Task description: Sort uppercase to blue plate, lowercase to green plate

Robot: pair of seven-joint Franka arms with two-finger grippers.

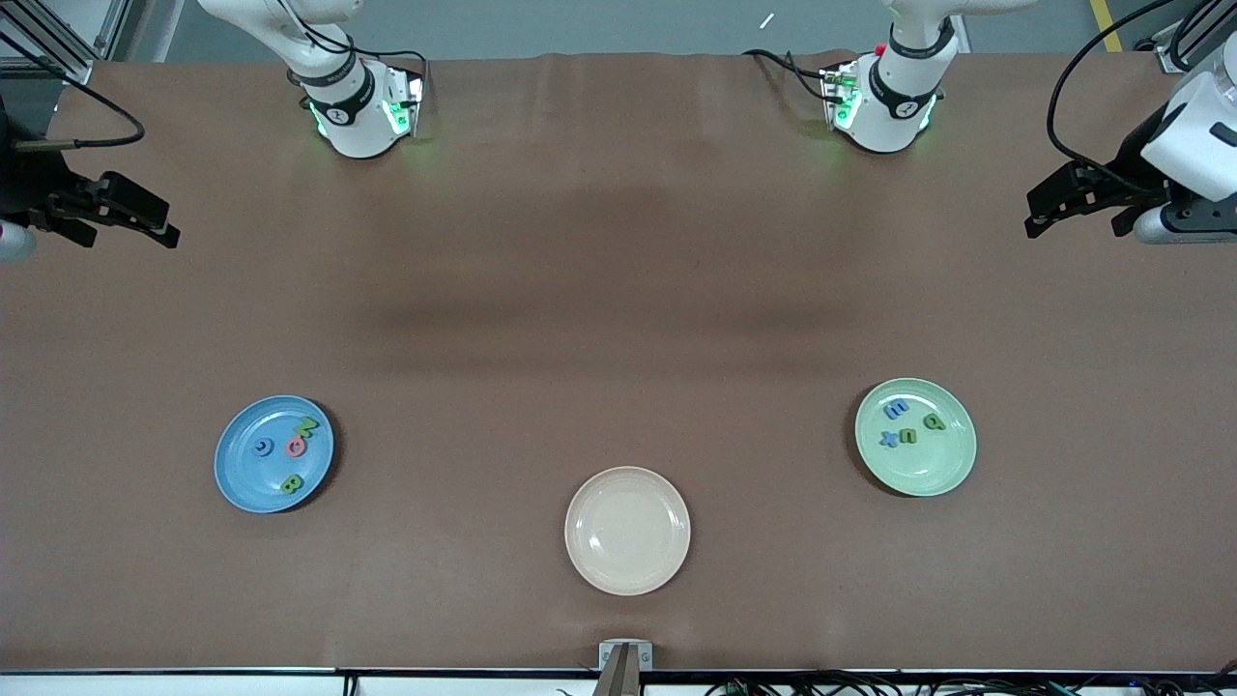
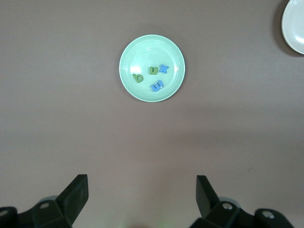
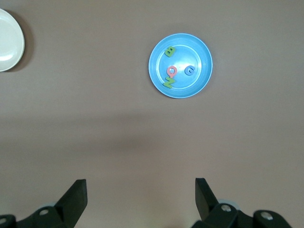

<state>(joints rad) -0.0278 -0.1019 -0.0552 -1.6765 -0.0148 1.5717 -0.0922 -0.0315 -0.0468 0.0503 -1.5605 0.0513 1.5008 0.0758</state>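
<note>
The blue plate (image 1: 242,474) lies toward the right arm's end of the table and holds the green N (image 1: 306,426), pink ring letter (image 1: 296,446), blue C (image 1: 264,447) and green B (image 1: 292,483). The green plate (image 1: 928,469) lies toward the left arm's end and holds the blue m (image 1: 896,409), green p (image 1: 934,421), blue x (image 1: 888,439) and green n (image 1: 907,436). My left gripper (image 1: 1073,227) and right gripper (image 1: 130,235) hang open and empty, high over the table's two ends. The left wrist view shows the green plate (image 2: 130,52). The right wrist view shows the blue plate (image 3: 199,52).
An empty cream plate (image 1: 627,530) lies between the two plates, nearer to the front camera. It shows at the edge of the left wrist view (image 2: 295,23) and the right wrist view (image 3: 7,33). The brown table (image 1: 618,290) spreads between the plates and the arm bases.
</note>
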